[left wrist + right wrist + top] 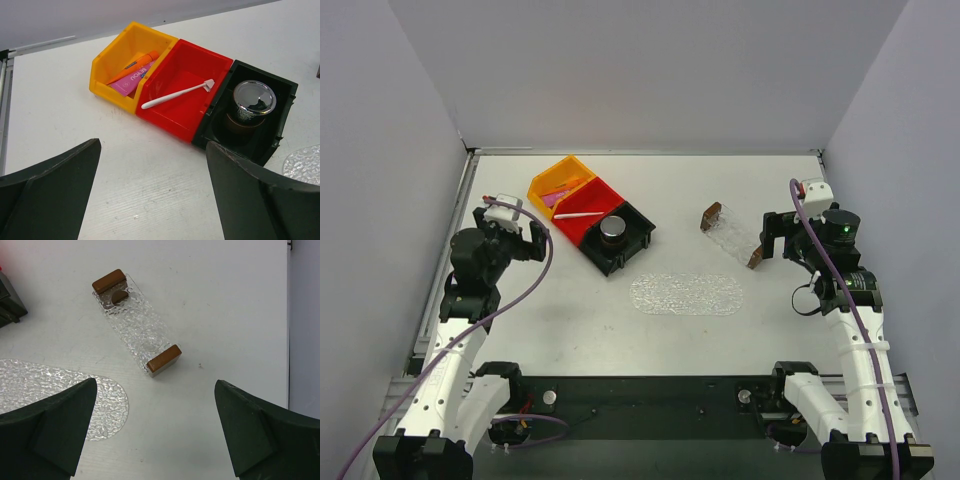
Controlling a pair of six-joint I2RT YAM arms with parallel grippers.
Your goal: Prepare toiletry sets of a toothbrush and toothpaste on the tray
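A thin white toothbrush (177, 94) lies in the red bin (187, 67); it also shows in the top view (578, 214). An orange toothpaste tube (135, 66) and a magenta-pink one (131, 81) lie in the yellow-orange bin (107, 80). The clear bumpy tray (686, 294) lies flat mid-table with nothing on it, and its end shows in the right wrist view (55, 385). My left gripper (152, 197) is open and empty, near the bins. My right gripper (155, 432) is open and empty, just right of the brown-ended rack.
A black bin (272, 87) holding a chrome-topped jar (254, 100) adjoins the red bin. A clear rack with brown ends (136, 322) lies between the tray and my right arm; it also shows in the top view (731, 235). Walls enclose the table on three sides.
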